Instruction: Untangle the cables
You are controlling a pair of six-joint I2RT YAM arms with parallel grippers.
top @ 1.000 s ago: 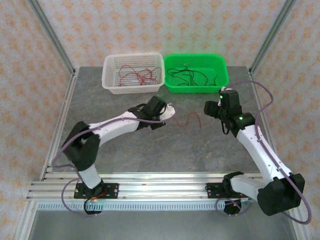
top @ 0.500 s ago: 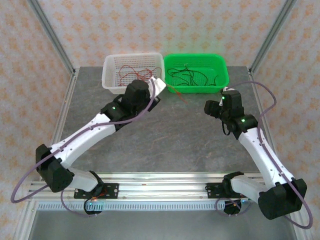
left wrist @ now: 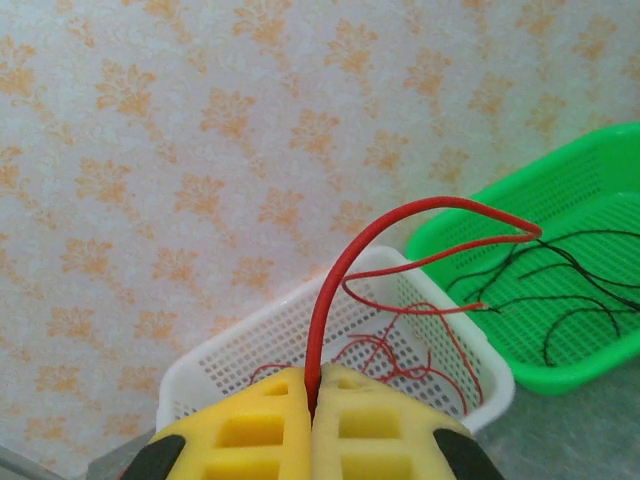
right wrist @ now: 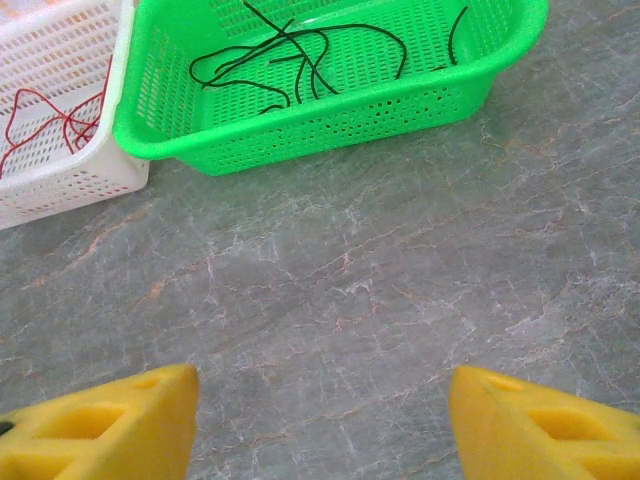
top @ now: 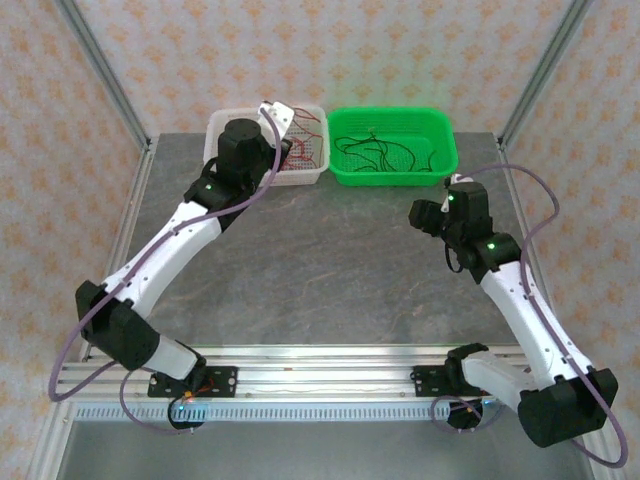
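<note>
Two baskets carry nearly all the sorted work. The green basket (top: pixel 395 178), ahead of the right pincer (right wrist: pixel 322 400), holds black wires (right wrist: pixel 270 60). The white basket (top: pixel 295 178), just below the left pincer (left wrist: pixel 312 385), holds red wires (left wrist: pixel 400 360). The left pincer is pressed together on one last red wire (left wrist: pixel 330 290), which arches up and out from its tips over the white basket. The right pincer hangs spread and empty above the table (top: pixel 330 280). The job looks almost finished: what seems left is to let this wire drop among the red ones. A second ago the left pincer was low over mid-table with the wire trailing on the surface. The right pincer has barely shifted.
</note>
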